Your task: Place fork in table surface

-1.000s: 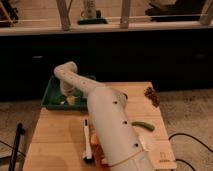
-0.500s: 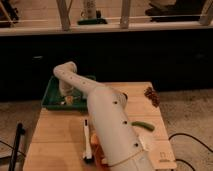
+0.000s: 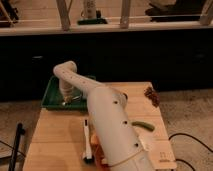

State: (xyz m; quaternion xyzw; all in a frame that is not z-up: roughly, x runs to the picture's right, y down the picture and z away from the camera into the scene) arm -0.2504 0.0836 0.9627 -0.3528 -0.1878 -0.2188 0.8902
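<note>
My white arm reaches from the bottom of the camera view up over the table into the green tray (image 3: 52, 95) at the far left. My gripper (image 3: 65, 98) hangs down inside the tray, close to its floor. A slim pale fork (image 3: 75, 100) is held in the gripper, running toward the right. The light tan wooden table surface (image 3: 55, 135) spreads below the tray.
A long white-handled, black-tipped utensil (image 3: 87, 140) lies on the table left of my arm. A green pod-like object (image 3: 142, 125) and a dark reddish cluster (image 3: 150, 95) lie on the right side. A dark counter wall stands behind the table.
The arm and gripper stay over the tray; the gripper is at about the same height. The fork has not visibly moved.
</note>
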